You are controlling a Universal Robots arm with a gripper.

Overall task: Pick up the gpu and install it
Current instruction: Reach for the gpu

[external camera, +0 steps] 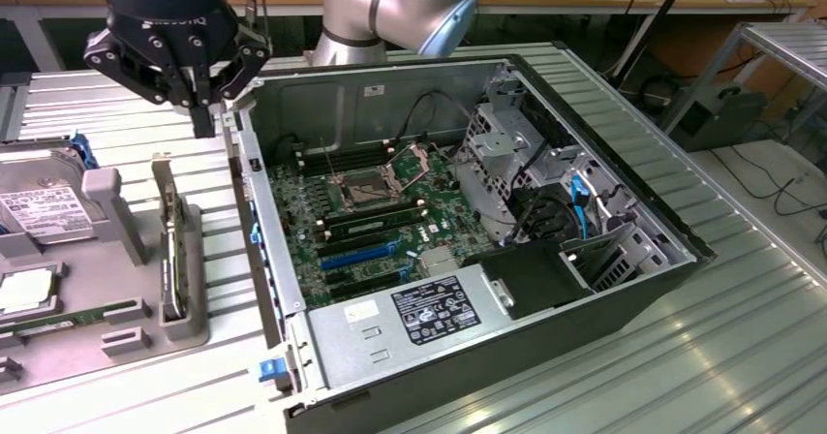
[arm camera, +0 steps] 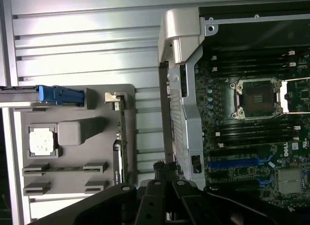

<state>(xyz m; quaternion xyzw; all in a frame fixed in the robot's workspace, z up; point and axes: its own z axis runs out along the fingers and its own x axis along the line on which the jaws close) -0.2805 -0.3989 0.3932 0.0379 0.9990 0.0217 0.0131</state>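
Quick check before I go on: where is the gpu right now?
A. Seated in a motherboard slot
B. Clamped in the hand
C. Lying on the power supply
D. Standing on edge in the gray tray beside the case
D: the gpu stands on edge in a slot of the gray tray, while the hand is shut on nothing above the table by the case.

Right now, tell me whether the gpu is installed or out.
Out: the gpu stands on edge in the gray holder, outside the case.

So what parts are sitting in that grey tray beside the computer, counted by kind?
Hard drive: 1
Graphics card: 1
Processor chip: 1
Memory stick: 1
Total: 4
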